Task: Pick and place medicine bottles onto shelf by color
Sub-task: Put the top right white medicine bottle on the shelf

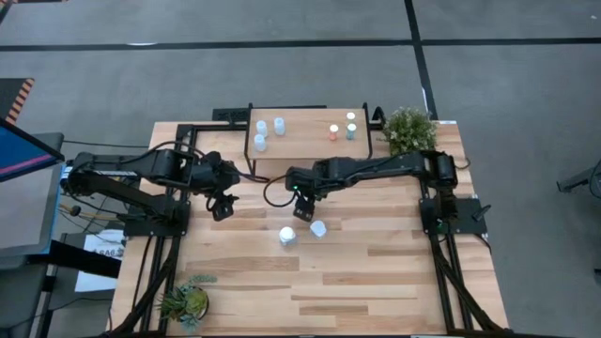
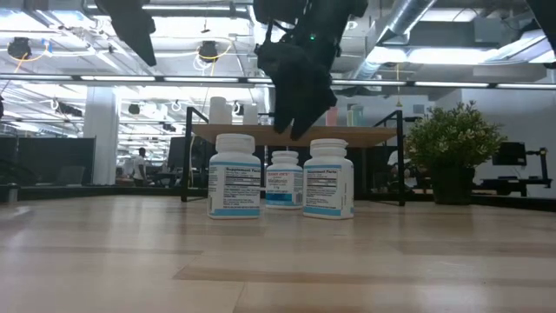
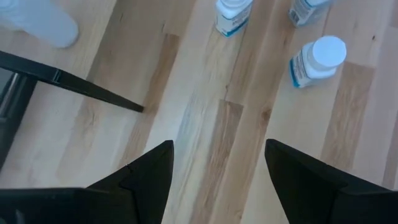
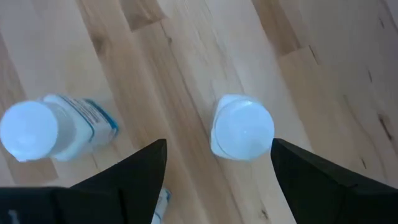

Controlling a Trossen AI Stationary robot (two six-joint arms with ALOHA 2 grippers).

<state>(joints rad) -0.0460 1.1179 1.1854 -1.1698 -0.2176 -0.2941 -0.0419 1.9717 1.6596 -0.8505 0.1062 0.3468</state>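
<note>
White bottles (image 2: 281, 180) with blue labels stand upright in a cluster of three mid-tabletop (image 1: 376, 272), at 6 o'clock from the shelf (image 1: 305, 148), which carries small bottles in two groups: pale-capped ones (image 1: 263, 131) toward 9 o'clock, an orange one (image 1: 332, 132) and others toward 3 o'clock. Right gripper (image 4: 217, 171) hangs over the cluster, fingers open and empty, one bottle (image 4: 242, 127) between them below. Left gripper (image 3: 217, 171) hovers at 9 o'clock from the cluster, fingers open, holding nothing.

Three white bottles (image 2: 282, 179) cluster before the shelf (image 1: 308, 131) — table's near half open.
</note>
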